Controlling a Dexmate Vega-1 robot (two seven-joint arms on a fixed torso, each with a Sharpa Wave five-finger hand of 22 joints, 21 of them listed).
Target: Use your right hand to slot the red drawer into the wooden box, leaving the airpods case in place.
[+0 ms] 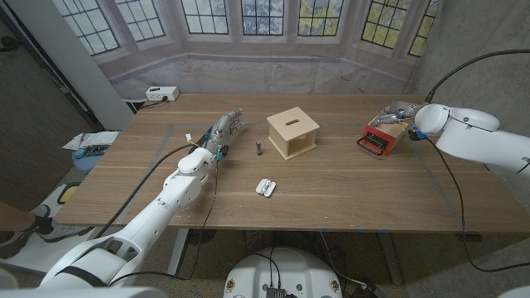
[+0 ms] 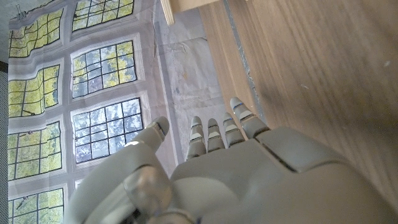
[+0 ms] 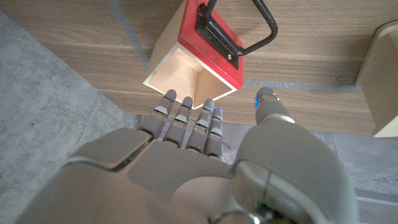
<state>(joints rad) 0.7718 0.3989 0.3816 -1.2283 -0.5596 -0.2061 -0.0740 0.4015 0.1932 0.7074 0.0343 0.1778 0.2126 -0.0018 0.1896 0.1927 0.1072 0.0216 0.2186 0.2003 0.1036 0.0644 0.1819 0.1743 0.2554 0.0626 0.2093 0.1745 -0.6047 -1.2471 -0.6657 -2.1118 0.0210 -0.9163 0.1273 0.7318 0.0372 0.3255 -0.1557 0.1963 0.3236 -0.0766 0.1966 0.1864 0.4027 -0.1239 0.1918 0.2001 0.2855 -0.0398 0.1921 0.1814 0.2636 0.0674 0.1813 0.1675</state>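
Observation:
The red drawer lies on the table's right side, its black handle facing the front; in the right wrist view the red drawer shows a red front and an open pale-wood inside. My right hand hovers just behind it with fingers stretched toward its rim and nothing held; whether they touch is unclear. The wooden box with a slot in its top stands mid-table. In front of it lies the white airpods case. My left hand stays left of the box, fingers extended, holding nothing.
A small dark peg stands between my left hand and the box. A white power strip sits at the back left corner, and papers lie off the left edge. A corner of the box appears beyond my left fingers.

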